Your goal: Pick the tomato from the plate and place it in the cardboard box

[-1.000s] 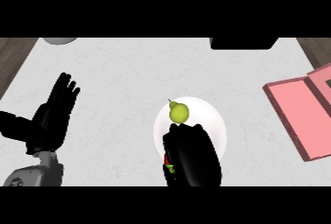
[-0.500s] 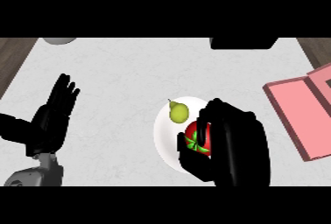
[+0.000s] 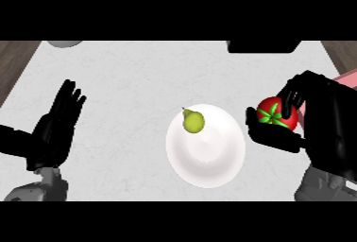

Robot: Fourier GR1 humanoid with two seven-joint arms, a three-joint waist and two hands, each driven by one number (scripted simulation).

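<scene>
Head view of a pale grey counter (image 3: pixel 132 75). The red tomato (image 3: pixel 279 112), with its green calyx turned toward the viewer, is held in the right hand (image 3: pixel 322 127), whose fingers (image 3: pixel 291 94) are curled over its top while the thumb (image 3: pixel 273 137) is closed beneath it. The tomato is seen off the plate, just beside the plate's right rim and toward the counter's right edge.

The white plate (image 3: pixel 206 151) is shown near the middle of the counter, slightly toward its near edge. A yellow-green pear (image 3: pixel 193 121) is seen lying on the far-left part of the plate, its stem pointed to the far side.

A small pink part of the cardboard box (image 3: pixel 346 78) is visible at the counter's right edge, largely hidden behind the right hand; whether the hand touches it cannot be told.

The left hand (image 3: pixel 57 126) is shown near the counter's left edge, at rest, with its fingers straight and pointed away from the viewer and nothing held.

At the far edge, a dark object (image 3: pixel 263 46) is cut off right of centre, and a grey rounded object (image 3: pixel 64 43) is cut off near the far-left corner; neither can be identified.
</scene>
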